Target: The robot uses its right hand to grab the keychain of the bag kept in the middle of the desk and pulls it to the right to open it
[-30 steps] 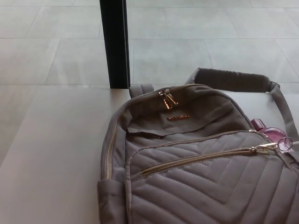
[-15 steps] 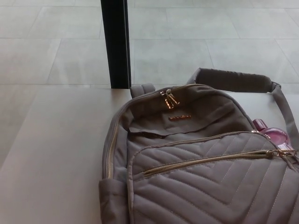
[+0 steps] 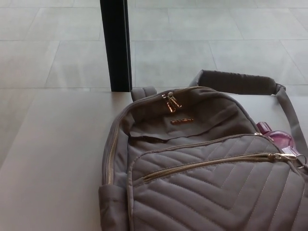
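A taupe quilted backpack (image 3: 202, 173) lies on the desk (image 3: 53, 159), its front pocket facing up. The front pocket's gold zipper (image 3: 207, 163) runs across the quilted panel, with its puller and a pink translucent keychain (image 3: 281, 139) at the right end by the bag's side. Two gold pullers (image 3: 172, 101) sit together at the top of the main compartment. Neither of my hands shows in the head view.
A black vertical post (image 3: 114, 45) stands behind the desk's far edge, just left of the bag's top handle (image 3: 144, 92). A padded shoulder strap (image 3: 238, 82) arches off the back right. Grey floor tiles (image 3: 192, 38) lie beyond.
The whole picture has shifted slightly, so the camera moved. The keychain and zipper puller at the bag's right side have settled a little lower and further right.
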### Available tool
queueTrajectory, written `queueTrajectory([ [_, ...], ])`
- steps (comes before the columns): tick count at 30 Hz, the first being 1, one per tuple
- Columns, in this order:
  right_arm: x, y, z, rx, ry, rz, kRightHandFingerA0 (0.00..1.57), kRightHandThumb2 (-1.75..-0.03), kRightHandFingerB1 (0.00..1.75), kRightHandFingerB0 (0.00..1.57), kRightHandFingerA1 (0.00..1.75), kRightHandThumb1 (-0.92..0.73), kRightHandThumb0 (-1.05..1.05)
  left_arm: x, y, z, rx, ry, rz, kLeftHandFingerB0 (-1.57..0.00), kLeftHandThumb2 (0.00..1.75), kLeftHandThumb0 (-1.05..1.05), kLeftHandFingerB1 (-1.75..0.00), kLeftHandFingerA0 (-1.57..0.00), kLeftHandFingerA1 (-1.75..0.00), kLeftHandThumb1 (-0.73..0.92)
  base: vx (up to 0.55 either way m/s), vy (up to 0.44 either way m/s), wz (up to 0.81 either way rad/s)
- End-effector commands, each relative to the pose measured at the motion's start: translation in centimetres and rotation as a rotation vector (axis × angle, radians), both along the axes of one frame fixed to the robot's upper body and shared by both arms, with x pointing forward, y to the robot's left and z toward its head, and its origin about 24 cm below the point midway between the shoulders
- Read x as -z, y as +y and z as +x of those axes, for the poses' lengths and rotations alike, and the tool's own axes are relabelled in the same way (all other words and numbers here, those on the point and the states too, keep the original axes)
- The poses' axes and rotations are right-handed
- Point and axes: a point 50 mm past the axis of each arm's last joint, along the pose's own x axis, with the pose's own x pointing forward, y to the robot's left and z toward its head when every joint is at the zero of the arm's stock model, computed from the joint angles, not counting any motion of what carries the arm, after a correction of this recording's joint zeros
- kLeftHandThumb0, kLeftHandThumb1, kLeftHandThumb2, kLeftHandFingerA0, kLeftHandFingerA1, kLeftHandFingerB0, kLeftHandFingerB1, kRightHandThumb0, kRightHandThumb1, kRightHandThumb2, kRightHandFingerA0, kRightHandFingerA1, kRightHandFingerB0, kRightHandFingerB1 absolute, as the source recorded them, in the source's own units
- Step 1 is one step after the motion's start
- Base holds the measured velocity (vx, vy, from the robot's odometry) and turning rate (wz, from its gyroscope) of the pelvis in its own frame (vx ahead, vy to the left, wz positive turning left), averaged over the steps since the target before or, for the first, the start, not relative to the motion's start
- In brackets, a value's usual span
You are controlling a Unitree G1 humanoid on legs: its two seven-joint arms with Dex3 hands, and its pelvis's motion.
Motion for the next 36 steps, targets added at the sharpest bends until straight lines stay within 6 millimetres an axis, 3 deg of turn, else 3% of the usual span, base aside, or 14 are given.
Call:
queueTrajectory([
  [1,-0.2,-1.4,-0.4,0.136,0.092,-0.046,0.00,-1.04,0.04,0.00,0.13,-0.57,-1.05,-0.2,0.3,-0.5,0.015,0.030,0.022,-0.51,0.78,-0.88,-0.42,-0.54,-0.48,0.92,0.00,0.000,0.00],
  [2,-0.2,-1.4,-0.4,0.141,0.092,-0.056,0.00,-1.04,0.04,0.00,0.13,-0.57,-1.05,-0.2,0.3,-0.5,0.018,0.035,0.031,-0.51,0.78,-0.88,-0.42,-0.54,-0.48,0.92,0.00,0.000,0.00],
  [3,-0.3,-1.6,-0.5,0.155,0.087,-0.040,0.00,-0.62,0.00,0.00,0.18,-0.71,-1.05,-0.2,0.4,-0.5,0.003,0.028,0.022,-0.50,0.76,-0.87,-0.43,-0.54,-0.49,0.92,0.00,0.000,0.00],
  [5,-0.3,-1.6,-0.6,0.163,0.086,-0.032,0.00,-0.62,0.00,0.00,0.18,-0.71,-1.05,-0.2,0.4,-0.6,-0.003,0.025,0.017,-0.50,0.76,-0.87,-0.43,-0.54,-0.49,0.92,0.00,0.000,0.00],
  [6,-0.4,-1.8,-0.7,0.172,0.083,-0.001,0.00,-1.04,0.03,0.00,0.14,-0.55,-1.05,-0.2,0.4,-0.6,0.004,0.030,0.021,-0.50,0.78,-0.85,-0.42,-0.54,-0.48,0.92,0.00,0.000,0.00],
  [12,-1.3,-5.0,-2.2,0.316,0.047,0.046,0.04,-1.08,0.06,0.00,0.17,-0.58,-1.05,-0.1,0.2,-0.5,0.005,0.039,0.025,-0.52,0.77,-0.88,-0.43,-0.56,-0.51,0.92,0.00,0.000,0.00],
  [22,0.5,-17.9,-11.0,1.030,-0.174,0.416,0.00,-0.99,0.07,0.00,0.26,-0.62,-1.00,0.4,-0.5,0.5,0.020,0.007,0.012,-0.55,0.76,-0.91,-0.44,-0.57,-0.57,0.92,0.00,0.000,0.00],
  [24,2.7,-20.1,-14.3,1.277,-0.288,0.518,0.03,-0.61,0.29,0.05,0.59,-0.62,-0.83,0.3,-0.4,0.5,-0.003,-0.007,-0.010,-0.53,0.74,-0.91,-0.43,-0.55,-0.55,0.92,0.00,0.000,0.00],
  [25,3.3,-20.6,-15.3,1.368,-0.334,0.567,0.14,-0.88,0.34,0.04,0.61,-0.51,-0.79,0.3,-0.4,0.6,0.007,-0.001,0.001,-0.51,0.76,-0.90,-0.43,-0.55,-0.53,0.92,0.00,0.000,0.00],
  [28,5.5,-20.9,-18.0,1.513,-0.484,0.873,0.74,-0.67,0.38,0.08,0.94,-0.63,-0.62,0.2,-0.2,0.8,-0.019,-0.009,-0.006,-0.50,0.75,-0.90,-0.43,-0.56,-0.55,0.92,0.00,0.000,0.00],
  [33,10.7,-19.6,-21.4,1.678,-0.631,1.262,0.99,-0.59,0.39,0.16,1.36,-0.59,-0.36,0.2,-0.2,1.0,-0.025,0.006,-0.017,-0.49,0.74,-0.89,-0.45,-0.53,-0.55,0.92,0.00,0.000,0.00],
  [34,11.7,-19.1,-21.8,1.688,-0.609,1.286,1.08,-0.73,0.47,0.14,1.34,-0.50,-0.42,0.2,0.0,1.0,-0.016,0.015,-0.008,-0.45,1.17,-0.84,-0.56,-0.52,-0.64,0.76,0.00,0.000,0.00],
  [35,12.3,-18.8,-22.1,1.694,-0.577,1.291,1.12,-0.72,0.47,0.15,1.35,-0.50,-0.39,0.1,0.0,1.0,-0.011,0.018,-0.004,-0.47,0.77,-0.89,-0.45,-0.54,-0.60,0.92,0.00,0.000,0.00],
  [36,13.3,-18.1,-22.4,1.701,-0.490,1.260,0.93,-0.59,0.42,0.18,1.20,-0.61,-0.36,-0.1,0.3,1.0,0.001,0.023,0.004,-0.43,1.17,-0.84,-0.55,-0.50,-0.64,0.76,0.00,0.000,0.00],
])
